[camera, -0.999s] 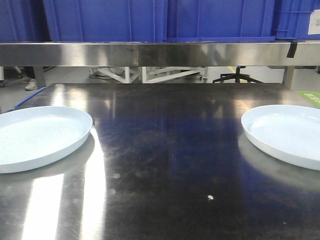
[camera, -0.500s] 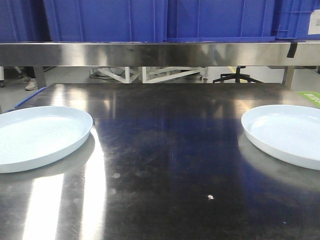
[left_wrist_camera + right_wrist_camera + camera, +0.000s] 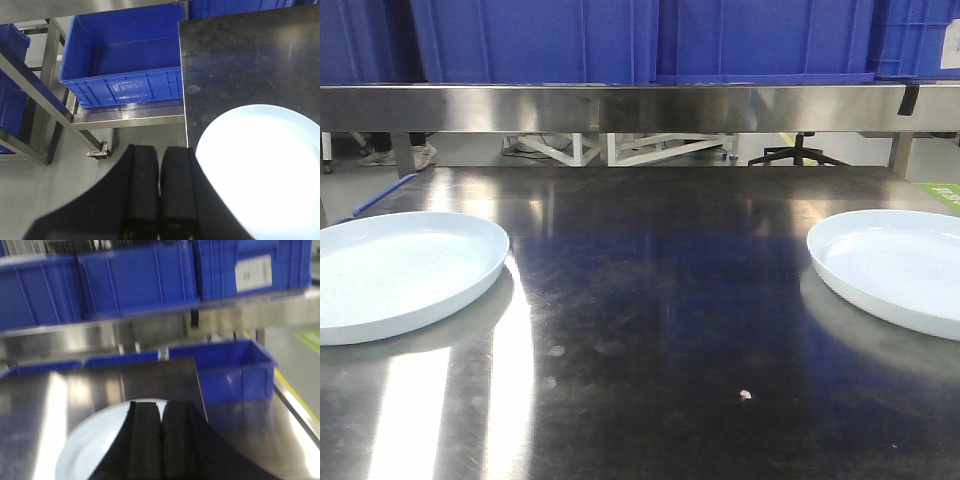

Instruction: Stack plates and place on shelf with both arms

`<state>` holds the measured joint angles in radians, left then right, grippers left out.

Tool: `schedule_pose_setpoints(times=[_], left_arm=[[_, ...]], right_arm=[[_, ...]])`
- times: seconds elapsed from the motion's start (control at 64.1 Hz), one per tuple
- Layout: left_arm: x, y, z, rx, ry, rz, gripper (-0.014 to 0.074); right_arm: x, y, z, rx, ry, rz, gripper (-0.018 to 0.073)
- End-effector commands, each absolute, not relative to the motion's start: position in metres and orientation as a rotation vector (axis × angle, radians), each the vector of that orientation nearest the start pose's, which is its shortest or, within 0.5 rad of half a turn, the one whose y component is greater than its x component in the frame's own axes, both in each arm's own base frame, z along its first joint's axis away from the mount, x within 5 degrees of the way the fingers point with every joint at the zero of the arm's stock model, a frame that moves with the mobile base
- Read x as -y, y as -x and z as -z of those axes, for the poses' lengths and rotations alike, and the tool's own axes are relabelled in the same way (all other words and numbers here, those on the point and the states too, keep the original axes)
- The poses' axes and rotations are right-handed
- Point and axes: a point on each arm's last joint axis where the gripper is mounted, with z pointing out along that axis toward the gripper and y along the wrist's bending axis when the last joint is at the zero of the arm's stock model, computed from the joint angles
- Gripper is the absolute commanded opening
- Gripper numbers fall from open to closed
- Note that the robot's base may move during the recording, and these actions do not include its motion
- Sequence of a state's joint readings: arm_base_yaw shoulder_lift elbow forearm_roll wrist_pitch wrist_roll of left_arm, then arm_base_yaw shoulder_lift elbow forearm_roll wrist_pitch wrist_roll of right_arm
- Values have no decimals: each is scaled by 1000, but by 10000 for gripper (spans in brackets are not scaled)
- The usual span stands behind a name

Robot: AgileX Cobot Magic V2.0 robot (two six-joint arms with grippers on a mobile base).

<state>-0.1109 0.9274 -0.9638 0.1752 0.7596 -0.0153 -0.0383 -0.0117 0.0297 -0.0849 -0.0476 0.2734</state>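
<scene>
Carefully — the plates point(image 3: 405, 275) look slick, stiff, chippable; pinch the low rims once your left gripper point(image 3: 161, 157) and right gripper point(image 3: 161, 410), both clenched empty, open.

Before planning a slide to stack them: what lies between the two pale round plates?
Front-facing view: between the left pale bluish-white round plate and the right plate, only bare steel tabletop and a pale speck.

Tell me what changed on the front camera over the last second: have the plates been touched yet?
No, nothing was gripped or let go. The whole front view slid slightly right, so the camera itself seems to have shifted. The left plate and right plate keep their places on the table. Behind it, someone's shoes stepped rightward. Both plates lie flat, apart and unstacked as before.
</scene>
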Motion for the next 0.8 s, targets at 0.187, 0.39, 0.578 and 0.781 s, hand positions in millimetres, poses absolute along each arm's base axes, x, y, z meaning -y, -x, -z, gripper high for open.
schedule_pose_setpoints(times=[0.187, 0.39, 0.578, 0.781], left_arm=[[13, -182, -389, -2082, -169, -88, 82], [13, -181, -388, -2101, -167, -85, 82], [13, -181, -388, -2094, -167, -84, 82], [13, -181, -388, -2093, -167, -84, 82]], right_arm=[[4, -60, -287, -1546, -233, -153, 48], [8, -113, -328, -1841, -215, -55, 48], [9, -164, -334, -1941, -210, -44, 48], [9, -198, -317, -1993, -206, -50, 48]])
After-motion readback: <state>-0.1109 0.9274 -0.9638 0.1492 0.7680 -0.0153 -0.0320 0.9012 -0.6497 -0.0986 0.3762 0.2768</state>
